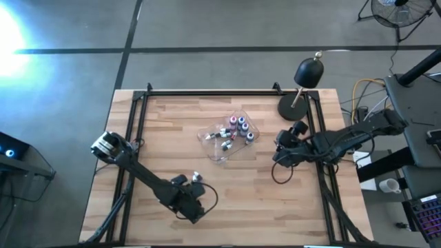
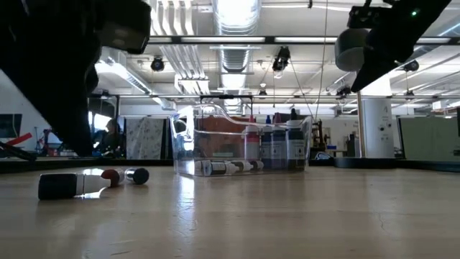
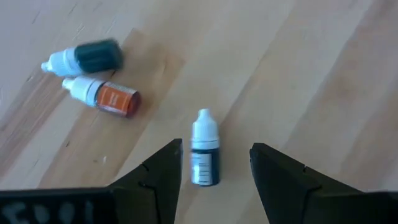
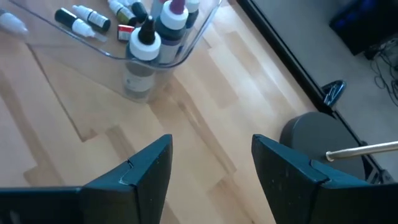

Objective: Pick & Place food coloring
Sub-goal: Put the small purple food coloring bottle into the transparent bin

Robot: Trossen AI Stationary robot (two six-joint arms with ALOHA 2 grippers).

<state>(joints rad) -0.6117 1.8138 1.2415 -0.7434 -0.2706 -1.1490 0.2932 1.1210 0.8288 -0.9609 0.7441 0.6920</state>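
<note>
Pale wood table [image 1: 172,138] from above: I see the clear tray [image 1: 213,153] mid-table with most food coloring bottles [image 1: 238,127] inside, my left gripper [image 1: 196,184] near the front edge, my right gripper [image 1: 279,153] just beside the tray.

Low view: loose bottles [image 2: 75,185] lie left of the tray [image 2: 244,144].

Left wrist: fingers [image 3: 163,165] apart, a dark bottle [image 3: 204,149] lying between them, unclamped; two more [image 3: 99,78] nearby.

Right wrist: fingers [image 4: 149,165] apart, empty, over bare wood short of the tray [image 4: 155,62].
</note>
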